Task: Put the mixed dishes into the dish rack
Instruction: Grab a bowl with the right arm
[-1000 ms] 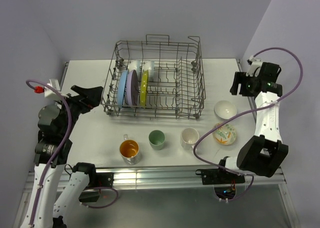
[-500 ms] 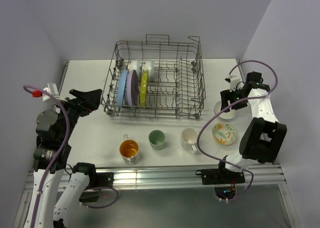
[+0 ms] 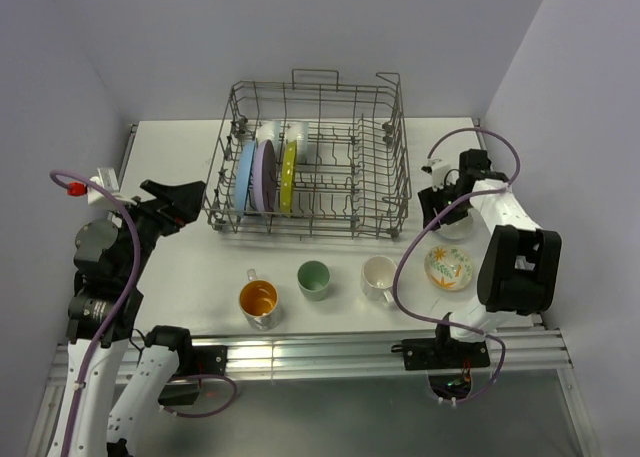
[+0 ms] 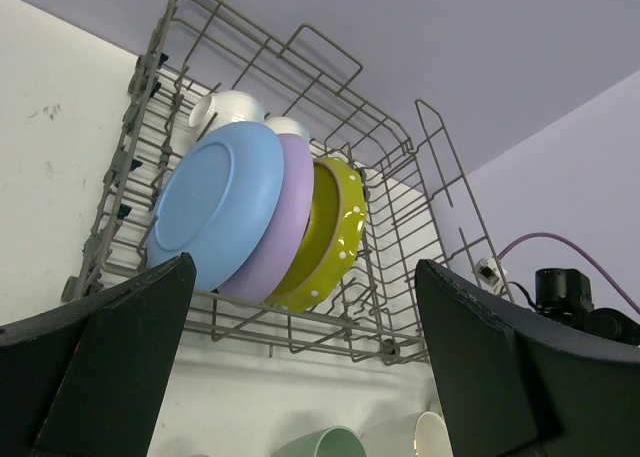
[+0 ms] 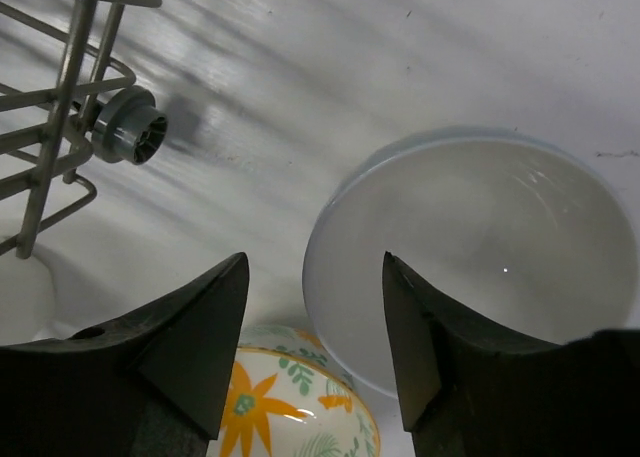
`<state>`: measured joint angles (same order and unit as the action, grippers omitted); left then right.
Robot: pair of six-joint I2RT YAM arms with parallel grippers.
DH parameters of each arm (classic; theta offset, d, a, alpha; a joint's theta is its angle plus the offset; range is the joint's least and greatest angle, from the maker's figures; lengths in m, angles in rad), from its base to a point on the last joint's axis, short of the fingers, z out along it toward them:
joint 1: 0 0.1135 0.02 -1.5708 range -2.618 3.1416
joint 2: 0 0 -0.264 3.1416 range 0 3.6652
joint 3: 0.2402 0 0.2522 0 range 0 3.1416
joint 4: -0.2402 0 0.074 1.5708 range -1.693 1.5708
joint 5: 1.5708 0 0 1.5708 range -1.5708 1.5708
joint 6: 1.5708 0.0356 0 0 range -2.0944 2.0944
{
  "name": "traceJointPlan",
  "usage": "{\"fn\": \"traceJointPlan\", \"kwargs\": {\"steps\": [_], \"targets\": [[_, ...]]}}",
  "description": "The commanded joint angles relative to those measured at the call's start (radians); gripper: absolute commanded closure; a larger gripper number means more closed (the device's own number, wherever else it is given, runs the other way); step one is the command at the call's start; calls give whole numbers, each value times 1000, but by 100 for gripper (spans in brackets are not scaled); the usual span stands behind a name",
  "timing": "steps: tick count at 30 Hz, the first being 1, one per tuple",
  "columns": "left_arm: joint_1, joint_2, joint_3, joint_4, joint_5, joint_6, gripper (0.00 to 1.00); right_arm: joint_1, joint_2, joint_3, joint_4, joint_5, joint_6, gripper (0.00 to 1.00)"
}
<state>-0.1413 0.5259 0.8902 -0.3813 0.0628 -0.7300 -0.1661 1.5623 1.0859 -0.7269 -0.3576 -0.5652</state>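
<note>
- Our right gripper (image 5: 315, 277) stands with its jaws parted astride the left rim of the white bowl (image 5: 480, 247). One finger is outside the rim and one is over the hollow, and nothing is gripped yet. If the jaws close too high, we think they would pinch only the lip, and the glossy bowl could slip or tip.
- The floral bowl (image 5: 300, 397) lies just beside the white bowl, at the lower edge of the right wrist view under the outer finger. A sideways shove there could knock it or chip the two bowls together.
- The dish rack (image 3: 398, 167) fills the upper middle of the overhead view, and its corner foot shows at the upper left of the right wrist view. A low carry could catch the bowl on the wire wall or tines.
- The blue plate (image 4: 215, 212), lavender plate (image 4: 285, 217) and yellow-green plate (image 4: 335, 237) stand upright in the rack's left part. A bowl dropped in carelessly could strike them.
- Our left gripper (image 3: 185, 199) hangs wide open and empty near the rack's lower left corner. If both arms reach in together, they might collide.
- The purple cable (image 3: 400, 277) loops close to the white mug (image 3: 379, 273) and may snag it.
</note>
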Motion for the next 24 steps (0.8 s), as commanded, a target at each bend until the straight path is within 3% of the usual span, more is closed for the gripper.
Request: {"fn": "traceJointPlan", "kwargs": {"steps": [1, 13, 16, 24], "targets": [[-3, -10, -5, 19, -4, -8, 1, 14, 24, -21, 84, 63, 73, 39], [-3, 19, -5, 39, 6, 1, 1, 65, 28, -81, 161, 126, 146, 60], [-3, 23, -5, 47, 6, 4, 1, 82, 1, -119, 196, 158, 159, 61], [-3, 33, -7, 58, 6, 4, 1, 94, -34, -152, 274, 227, 186, 83]]}}
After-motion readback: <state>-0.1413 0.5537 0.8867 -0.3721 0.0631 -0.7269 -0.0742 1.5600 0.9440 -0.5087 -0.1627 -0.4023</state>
